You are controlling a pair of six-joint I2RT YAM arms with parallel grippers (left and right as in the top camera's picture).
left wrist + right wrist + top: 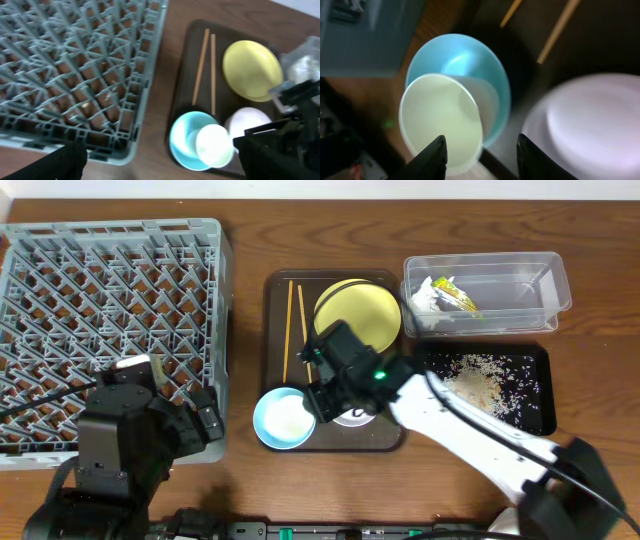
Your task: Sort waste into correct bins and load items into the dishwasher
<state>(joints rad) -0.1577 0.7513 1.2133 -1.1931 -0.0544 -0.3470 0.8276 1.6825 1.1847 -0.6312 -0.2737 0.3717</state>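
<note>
Light blue bowl sits in a corner of the brown tray; wrist views show a white cup nested inside, indistinct overhead. Right claw hovers above, parted, empty; left claw gapes beside the dish rack.

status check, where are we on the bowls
Left gripper open by dish rack. Right gripper open over white cup, nested in light blue bowl on brown tray. Pale upturned bowl close beside.

A grey lattice pattern is shown by the dish rack. The plate is coloured yellow, the bowl light blue, the serving tray dark brown, the bench brown.
</note>
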